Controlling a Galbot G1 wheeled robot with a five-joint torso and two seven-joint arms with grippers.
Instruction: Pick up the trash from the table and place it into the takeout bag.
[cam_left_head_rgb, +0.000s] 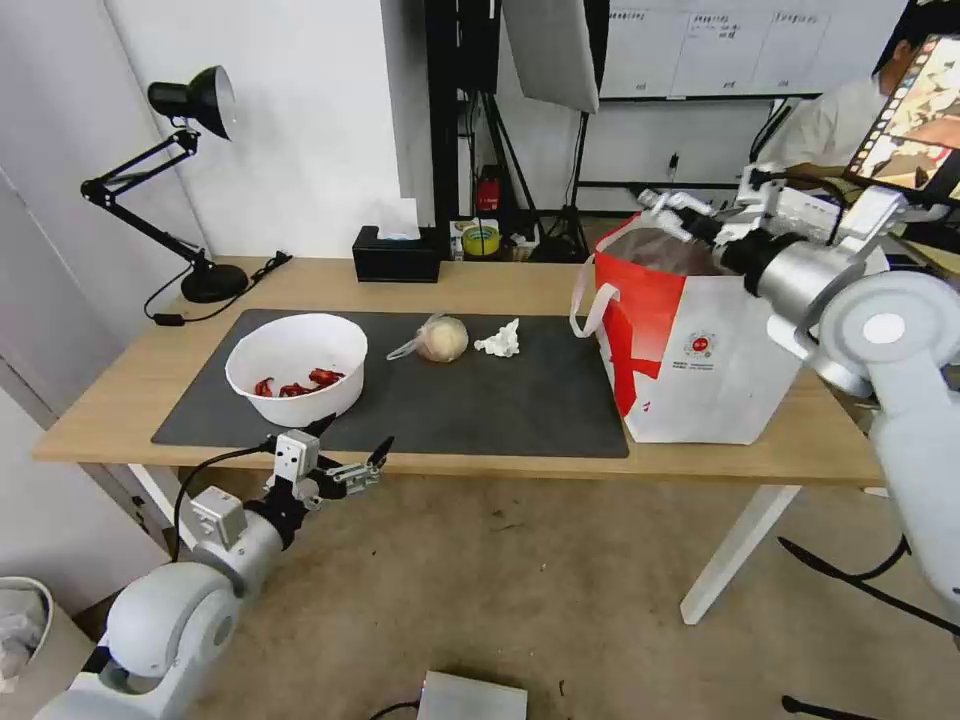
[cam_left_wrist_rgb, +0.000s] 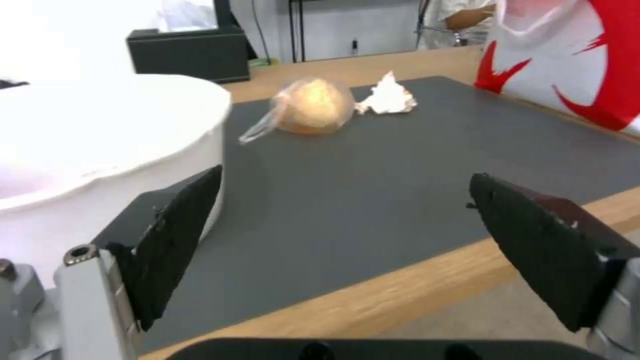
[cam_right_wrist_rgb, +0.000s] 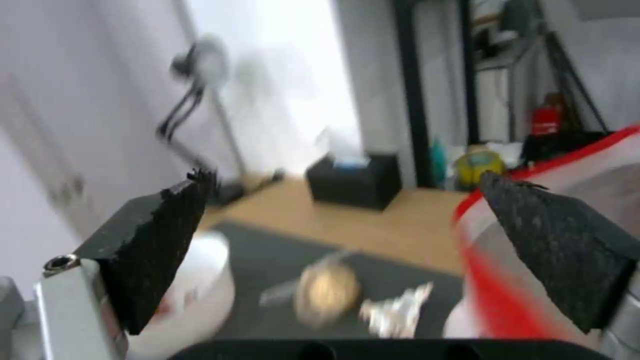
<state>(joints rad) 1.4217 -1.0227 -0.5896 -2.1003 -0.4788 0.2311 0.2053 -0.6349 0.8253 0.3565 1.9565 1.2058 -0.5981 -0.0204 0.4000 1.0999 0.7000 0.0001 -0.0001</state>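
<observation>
Evidently the left gripper (cam_left_head_rgb: 352, 447) waited with fingers spread and empty at the surface's (cam_left_head_rgb: 120, 400) near edge beside the bowl (cam_left_head_rgb: 296, 366), while the right gripper (cam_left_head_rgb: 668, 205) hung open and empty over the takeout bag's (cam_left_head_rgb: 700, 360) mouth, the wrapped ball (cam_left_head_rgb: 441, 339) and tissue (cam_left_head_rgb: 499, 340) lying on the mat (cam_left_head_rgb: 500, 400).

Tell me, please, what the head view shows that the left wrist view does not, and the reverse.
Head view adds: the lamp, red scraps inside the bowl, the logo on the bag, and the right gripper at the bag's mouth.
Left wrist view adds: the left gripper up close, jaws wide open, one jaw close beside the bowl's wall.
Both: bowl, ball, tissue, mat, tissue box, bag, left gripper.
</observation>
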